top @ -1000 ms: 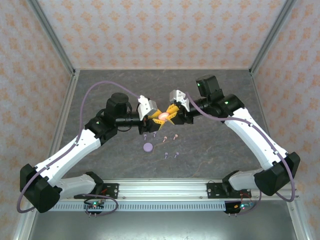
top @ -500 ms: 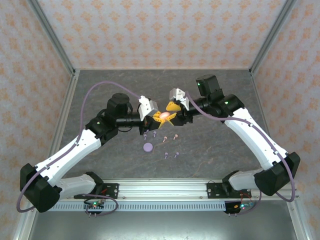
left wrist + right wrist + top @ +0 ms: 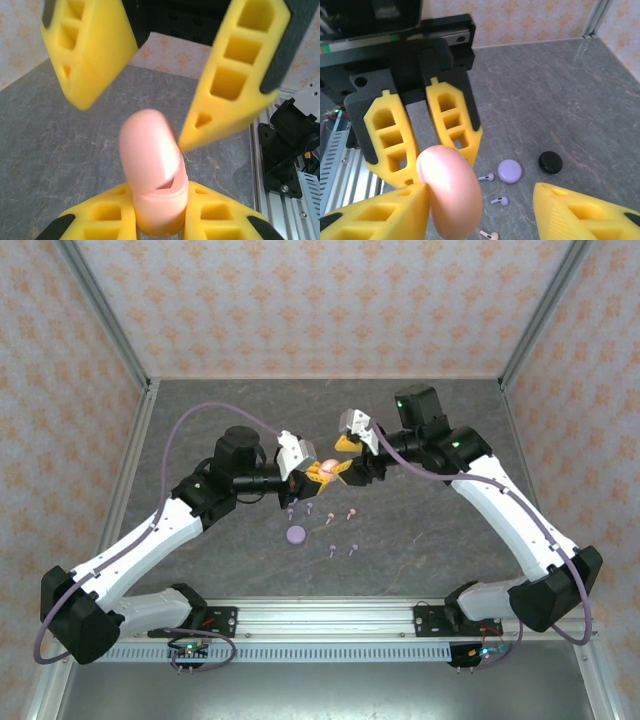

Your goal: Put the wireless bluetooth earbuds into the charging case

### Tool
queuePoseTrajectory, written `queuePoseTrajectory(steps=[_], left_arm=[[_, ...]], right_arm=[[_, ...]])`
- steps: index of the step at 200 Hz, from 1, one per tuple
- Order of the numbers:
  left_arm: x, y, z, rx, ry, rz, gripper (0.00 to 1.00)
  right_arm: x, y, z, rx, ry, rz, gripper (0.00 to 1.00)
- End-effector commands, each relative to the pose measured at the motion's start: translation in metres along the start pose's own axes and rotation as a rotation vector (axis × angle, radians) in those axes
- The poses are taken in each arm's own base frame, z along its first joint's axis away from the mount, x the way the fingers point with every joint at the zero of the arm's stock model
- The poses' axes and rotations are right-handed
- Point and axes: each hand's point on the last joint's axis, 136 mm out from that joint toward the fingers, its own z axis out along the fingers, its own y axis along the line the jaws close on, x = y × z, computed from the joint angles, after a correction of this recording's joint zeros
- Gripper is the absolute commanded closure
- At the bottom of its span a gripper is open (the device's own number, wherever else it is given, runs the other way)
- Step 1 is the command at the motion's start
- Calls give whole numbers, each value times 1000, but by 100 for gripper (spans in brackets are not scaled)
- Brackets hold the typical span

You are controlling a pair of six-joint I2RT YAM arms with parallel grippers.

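Observation:
A pink charging case (image 3: 326, 469) hangs above the table's middle, with my left gripper (image 3: 316, 472) shut on its lower half (image 3: 152, 200). A seam with a small notch crosses the case (image 3: 450, 195). My right gripper (image 3: 345, 455) is open. One of its fingers (image 3: 380, 215) lies against the case and the other (image 3: 585, 215) stands well clear. Earbuds lie on the table below: lilac ones (image 3: 291, 511) (image 3: 487, 176) (image 3: 499, 201) and pink ones (image 3: 330, 514) (image 3: 490, 235).
A round lilac disc (image 3: 296, 535) (image 3: 510, 170) and a black disc (image 3: 550, 162) lie on the grey table among the earbuds. Two more lilac earbuds (image 3: 332, 549) (image 3: 352, 549) lie nearer the front rail (image 3: 320, 620). Frame posts and patterned walls enclose the table.
My left gripper has shut on the pink case. My right gripper has opened off it and drawn slightly back and up.

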Motion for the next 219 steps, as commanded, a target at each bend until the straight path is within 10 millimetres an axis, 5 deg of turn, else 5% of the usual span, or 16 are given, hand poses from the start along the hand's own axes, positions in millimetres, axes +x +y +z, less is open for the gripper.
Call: queuePoseTrajectory(steps=[1, 84, 135, 173, 219], left_arm=[[-6, -11, 0, 43, -17, 38, 87], [-2, -7, -2, 11, -13, 32, 88], [5, -13, -15, -14, -19, 13, 90], [0, -19, -31, -43, -28, 21, 90], [-9, -27, -50, -73, -69, 56, 91]], right_arm=[[-17, -19, -14, 109, -23, -25, 44], [-16, -17, -42, 202, -72, 50, 45], [50, -56, -47, 486, 54, 519, 43], [120, -59, 8, 423, 250, 974, 57], [169, -32, 79, 437, 426, 1140, 58]])
